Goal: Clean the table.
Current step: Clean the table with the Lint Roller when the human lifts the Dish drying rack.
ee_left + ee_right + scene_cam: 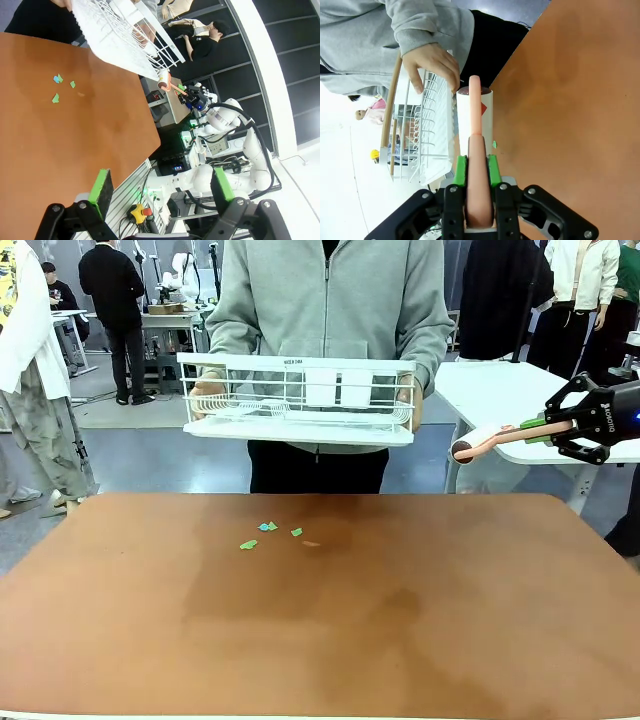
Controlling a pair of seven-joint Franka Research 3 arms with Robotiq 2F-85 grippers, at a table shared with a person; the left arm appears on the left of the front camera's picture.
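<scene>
The reddish-brown table point(400, 640) carries a few small green and blue paper scraps point(268, 528) left of centre near its far edge. My right gripper point(560, 427) hovers beyond the table's far right corner, shut on the pink handle of a lint roller point(468, 447); the white roll points toward the person. The right wrist view shows the handle clamped between my right gripper's point(476, 170) green pads, with the lint roller point(475, 120) above the table point(580, 100). In the left wrist view, my left gripper point(161, 190) stands open and empty past the table's point(50, 150) near edge, far from the scraps point(59, 78).
A person in a grey hoodie stands at the far side and holds a white wire rack point(300, 400) with both hands above the table's far edge. A white-topped table point(500, 390) stands behind on the right. Other people stand in the background.
</scene>
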